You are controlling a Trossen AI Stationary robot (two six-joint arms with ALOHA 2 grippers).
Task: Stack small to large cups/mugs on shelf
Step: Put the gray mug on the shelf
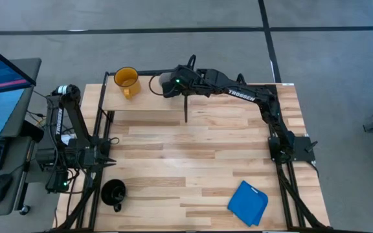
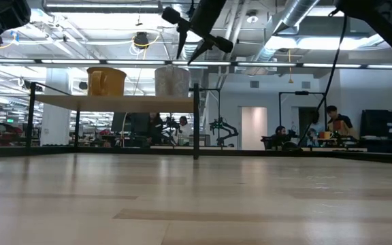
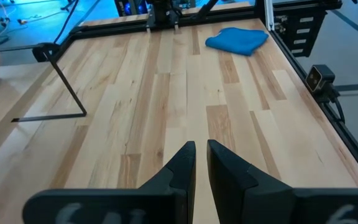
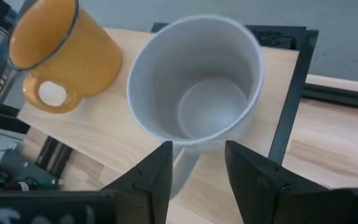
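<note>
Table (image 1: 206,149): pale slatted wood, smooth, matt. Shelf (image 1: 147,100): light wood, black metal frame. Black mug (image 1: 114,192): glossy. Blue cloth (image 1: 248,202): soft, folded.

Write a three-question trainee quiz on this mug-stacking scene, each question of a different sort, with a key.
1. True or false: the black mug stands on the shelf.
2. Which gripper is over the shelf at the grey-white mug? A) the left gripper B) the right gripper
3. Fill in: the mug beside the grey-white one on the shelf is the ______ mug.

Key
1. False: it is on the table, near the left arm's base.
2. B: its jaws are open, straddling the mug's handle; the left gripper is shut, over the bare table.
3. Yellow-orange.
</note>
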